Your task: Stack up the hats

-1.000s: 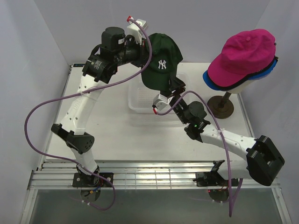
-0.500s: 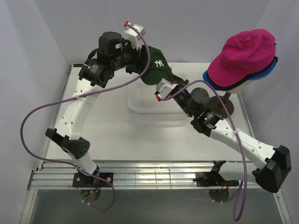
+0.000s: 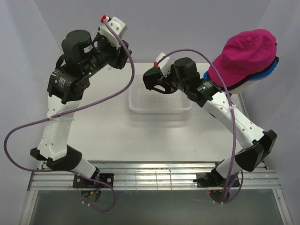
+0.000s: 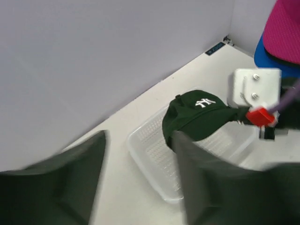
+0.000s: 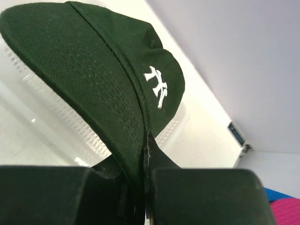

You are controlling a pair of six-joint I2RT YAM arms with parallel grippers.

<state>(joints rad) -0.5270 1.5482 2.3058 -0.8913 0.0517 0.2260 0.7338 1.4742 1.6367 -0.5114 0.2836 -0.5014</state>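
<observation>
The dark green cap (image 4: pixel 197 115) has changed hands. The right gripper (image 5: pixel 146 157) now pinches its edge above the basket (image 3: pixel 139 104), and the left gripper (image 4: pixel 139 140) has spread open and drawn back. The cap looks ready to go back to the left gripper.

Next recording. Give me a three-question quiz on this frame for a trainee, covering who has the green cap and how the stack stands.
1. Which gripper is shut on the dark green cap? A: left. B: right. C: both.
2. True or false: the left gripper is open and holds nothing.
3. Fill in the blank: the topmost cap on the mannequin head is coloured ____.

Key
1. B: the right gripper pinches the cap's brim.
2. True: its fingers stand wide apart, well clear of the cap.
3. Magenta: the magenta cap tops the stack.
</observation>
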